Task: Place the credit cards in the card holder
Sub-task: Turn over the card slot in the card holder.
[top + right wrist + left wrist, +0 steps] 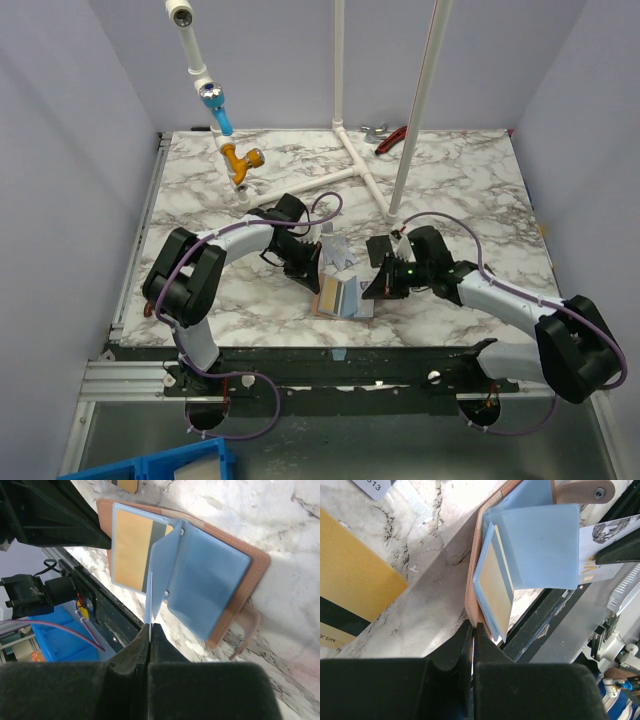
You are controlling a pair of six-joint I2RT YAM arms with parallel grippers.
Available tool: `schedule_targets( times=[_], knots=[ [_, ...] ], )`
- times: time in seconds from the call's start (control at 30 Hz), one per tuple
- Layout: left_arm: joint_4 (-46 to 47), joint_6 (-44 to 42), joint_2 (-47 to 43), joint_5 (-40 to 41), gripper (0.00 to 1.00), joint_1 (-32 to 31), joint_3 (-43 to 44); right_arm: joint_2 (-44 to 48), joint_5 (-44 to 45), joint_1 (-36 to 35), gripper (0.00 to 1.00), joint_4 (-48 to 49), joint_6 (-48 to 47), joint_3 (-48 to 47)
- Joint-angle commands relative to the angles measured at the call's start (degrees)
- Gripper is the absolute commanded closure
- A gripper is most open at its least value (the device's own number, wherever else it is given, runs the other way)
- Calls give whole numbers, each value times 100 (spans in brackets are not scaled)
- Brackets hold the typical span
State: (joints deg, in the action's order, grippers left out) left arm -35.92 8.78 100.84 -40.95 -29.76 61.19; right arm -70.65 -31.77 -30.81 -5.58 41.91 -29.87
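The tan card holder (345, 308) lies open near the table's front edge, its light blue sleeves (210, 580) fanned up. A gold card with a dark stripe (132, 545) sits in one sleeve. My left gripper (472, 626) is shut, pinching the holder's brown edge (470, 592) at its left side (318, 280). My right gripper (150, 626) is shut on a thin pale card (150, 600) seen edge-on, standing among the sleeves; from the left wrist the card looks silvery with a printed pattern (610, 527). Another gold card (355, 580) lies flat on the marble behind the holder.
A white card with digits (375, 486) lies beyond the loose gold card. A white pipe frame (345, 150), an orange and blue tool (238, 155) and red-handled pliers (392, 138) stand at the back. The black front rail (350, 365) runs just past the holder; a blue bin (160, 465) sits below.
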Motion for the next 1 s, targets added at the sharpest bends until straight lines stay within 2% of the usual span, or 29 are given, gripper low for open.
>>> schedule_targets(
  times=[0.0, 0.37, 0.53, 0.63, 0.77, 0.97],
  knots=[
    [6, -121, -207, 94, 100, -39, 60, -304, -210, -29, 99, 16, -165, -285],
    [23, -113, -226, 94, 100, -39, 20, 71, 571, -31, 99, -872, -373, -615],
    [33, -122, -268, 160, 100, -39, -2, 250, 1368, -28, 99, -1685, -368, -758],
    [24, -127, -276, 175, 100, -39, -11, 509, 1644, -31, 99, -1791, -306, -703],
    [6, -122, -261, 152, 100, -39, 16, 658, 1629, -30, 99, -1701, -243, -634],
    [11, -130, -274, 172, 100, -39, 11, 225, 1229, -31, 99, -1389, -268, -386]
  ],
)
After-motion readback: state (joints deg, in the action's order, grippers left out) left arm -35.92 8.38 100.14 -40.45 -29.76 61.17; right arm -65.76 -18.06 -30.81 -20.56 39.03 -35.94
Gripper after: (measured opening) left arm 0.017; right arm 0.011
